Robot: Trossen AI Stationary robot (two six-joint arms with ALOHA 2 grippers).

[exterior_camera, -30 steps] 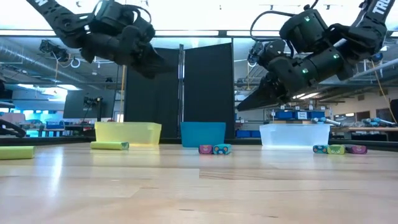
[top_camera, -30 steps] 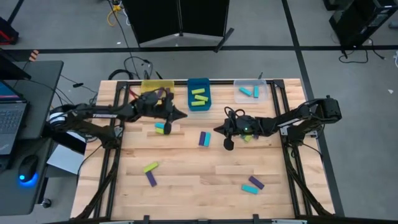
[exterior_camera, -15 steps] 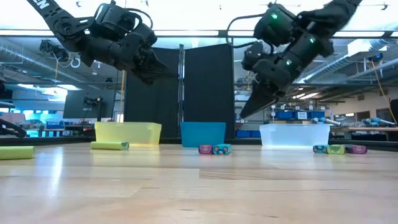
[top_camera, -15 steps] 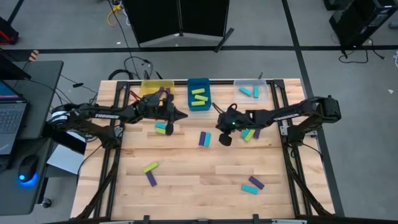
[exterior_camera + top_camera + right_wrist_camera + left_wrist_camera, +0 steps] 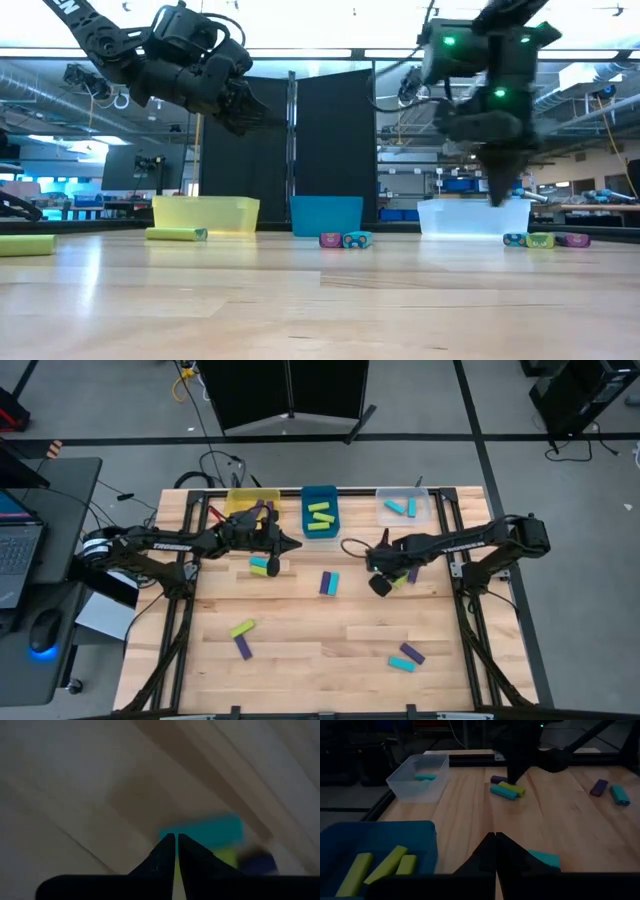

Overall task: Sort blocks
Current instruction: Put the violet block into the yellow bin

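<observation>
Small purple, lime and cyan blocks lie flat on the wooden table. One cluster (image 5: 402, 575) of a purple, a lime and a cyan block (image 5: 503, 792) lies right of centre. My right gripper (image 5: 512, 775) hangs just above and beside it, pointing straight down, shut and holding nothing; its wrist view shows the cyan block (image 5: 202, 832) past the fingertips. My left gripper (image 5: 296, 546) hovers shut and empty between the yellow bin (image 5: 252, 499) and the blue bin (image 5: 320, 510), above a cyan and lime pair (image 5: 262, 565).
The blue bin holds lime blocks, and the clear bin (image 5: 405, 507) at the far right holds cyan ones. More blocks lie mid-table (image 5: 328, 582), near left (image 5: 242, 635) and near right (image 5: 407, 657). Bare wood lies along the near edge.
My right gripper has swung from slanting toward the table's left to pointing straight down. It has dropped a little and moved toward the block cluster on the right. No block has moved.
</observation>
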